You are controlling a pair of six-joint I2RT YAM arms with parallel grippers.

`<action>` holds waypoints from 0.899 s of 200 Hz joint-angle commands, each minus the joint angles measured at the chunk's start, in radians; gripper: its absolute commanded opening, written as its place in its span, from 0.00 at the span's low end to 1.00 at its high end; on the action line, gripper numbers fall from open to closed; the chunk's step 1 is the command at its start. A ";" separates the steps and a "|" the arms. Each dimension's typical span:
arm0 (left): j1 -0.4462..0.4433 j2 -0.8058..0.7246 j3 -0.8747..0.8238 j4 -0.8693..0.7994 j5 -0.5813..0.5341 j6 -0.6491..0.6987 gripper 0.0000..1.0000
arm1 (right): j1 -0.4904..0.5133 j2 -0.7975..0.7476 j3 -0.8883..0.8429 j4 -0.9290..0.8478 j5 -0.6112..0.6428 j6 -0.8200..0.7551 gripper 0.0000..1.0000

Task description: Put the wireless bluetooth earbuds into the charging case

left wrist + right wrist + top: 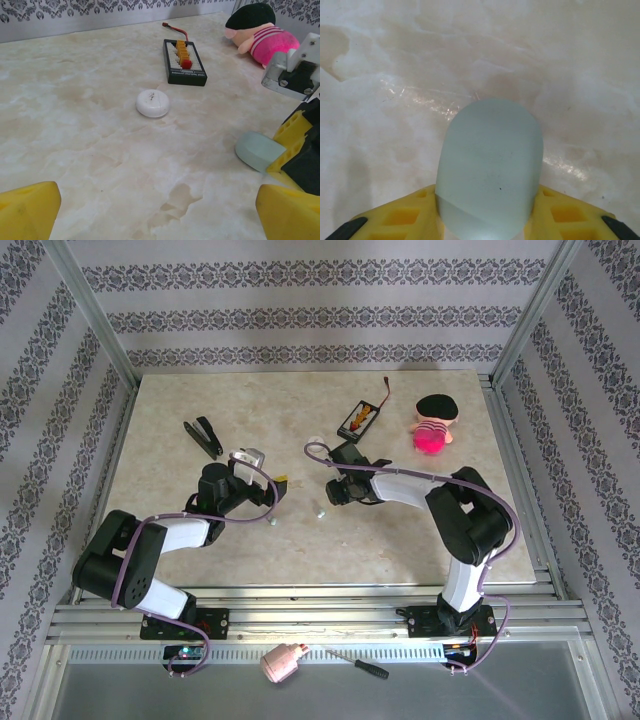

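The right hand (489, 222) is clamped on the mint-green case (490, 160) — its yellow fingers (395, 217) press either flank, and the case's rounded end juts out ahead of them over the marbled counter (380, 75). The left hand (160, 215) stands spread wide, nothing between its tips. Ahead of it lies a white disc (152, 103); farther on, a black battery holder (184, 62) — and off to its right, a plush doll (262, 30).
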 commanded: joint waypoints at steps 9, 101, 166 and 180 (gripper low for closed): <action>0.008 -0.064 0.050 -0.074 0.011 -0.034 0.99 | -0.004 -0.116 -0.028 0.003 -0.061 -0.087 0.33; -0.062 -0.146 0.047 -0.134 0.176 -0.002 0.99 | -0.053 -0.395 0.013 -0.171 -0.423 -0.390 0.23; -0.067 -0.157 0.021 -0.048 0.393 -0.030 0.99 | -0.046 -0.363 0.190 -0.435 -0.541 -0.556 0.18; -0.067 -0.172 0.018 -0.050 0.465 0.019 0.99 | -0.038 -0.339 0.233 -0.481 -0.572 -0.585 0.17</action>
